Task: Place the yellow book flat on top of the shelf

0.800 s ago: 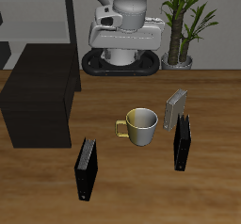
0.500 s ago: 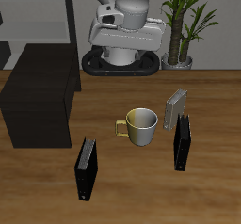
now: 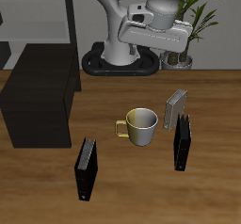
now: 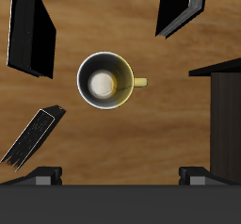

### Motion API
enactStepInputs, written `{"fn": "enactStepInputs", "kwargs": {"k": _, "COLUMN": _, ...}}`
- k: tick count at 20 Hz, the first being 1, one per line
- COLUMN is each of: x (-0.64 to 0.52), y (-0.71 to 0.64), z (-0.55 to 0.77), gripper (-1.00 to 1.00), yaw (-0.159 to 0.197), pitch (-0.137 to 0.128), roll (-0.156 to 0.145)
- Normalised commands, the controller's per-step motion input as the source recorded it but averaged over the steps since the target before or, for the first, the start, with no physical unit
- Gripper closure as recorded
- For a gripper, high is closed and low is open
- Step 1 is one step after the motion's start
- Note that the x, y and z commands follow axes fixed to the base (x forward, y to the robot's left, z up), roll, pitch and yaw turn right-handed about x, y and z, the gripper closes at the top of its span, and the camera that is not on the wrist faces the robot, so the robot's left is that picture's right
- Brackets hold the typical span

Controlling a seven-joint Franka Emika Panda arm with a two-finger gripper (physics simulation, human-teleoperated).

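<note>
Wrist view: unmarked yellow book [image 4: 32,137] apparently upright beside mug [image 4: 105,79].

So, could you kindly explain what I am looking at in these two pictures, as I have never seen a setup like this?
These are simulator renders of a robot arm at a wooden table. The exterior view looks at it from the front and above; the wrist view looks straight down from the gripper itself, so it shows the same things turned half round. The gripper hangs high above the table and holds nothing; whether it is open I cannot tell. On the table stand a mug with a yellow handle, the thin yellow book upright just behind a black book, and another black book nearer the front edge. The low black shelf has nothing on its top; the yellow book should end up flat there.
</note>
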Motion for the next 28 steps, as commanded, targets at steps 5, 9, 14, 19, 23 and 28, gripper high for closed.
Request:
{"fn": "enactStepInputs", "kwargs": {"k": 5, "x": -0.26, "y": 0.83, "z": -0.05, "gripper": -1.0, "yaw": -0.055, "pitch": -0.044, "roll": 0.025}}
{"fn": "enactStepInputs", "kwargs": {"k": 9, "x": -0.15, "y": 0.69, "z": 0.0, "gripper": -1.0, "yaw": -0.145, "pitch": -0.014, "roll": 0.012}}
{"fn": "enactStepInputs", "kwargs": {"k": 14, "x": -0.01, "y": 0.45, "z": -0.02, "gripper": -1.0, "yaw": -0.051, "pitch": -0.019, "roll": 0.033}}
{"fn": "enactStepInputs", "kwargs": {"k": 19, "x": 0.0, "y": 0.46, "z": 0.0, "gripper": -1.0, "yaw": -0.031, "pitch": -0.039, "roll": 0.059}}
{"fn": "enactStepInputs", "kwargs": {"k": 23, "x": 0.04, "y": 0.07, "z": -0.04, "gripper": -1.0, "yaw": -0.018, "pitch": -0.029, "roll": 0.029}}
{"fn": "enactStepInputs", "kwargs": {"k": 28, "x": 0.14, "y": -0.21, "z": -0.07, "gripper": -1.0, "yaw": -0.048, "pitch": -0.007, "roll": -0.013}}
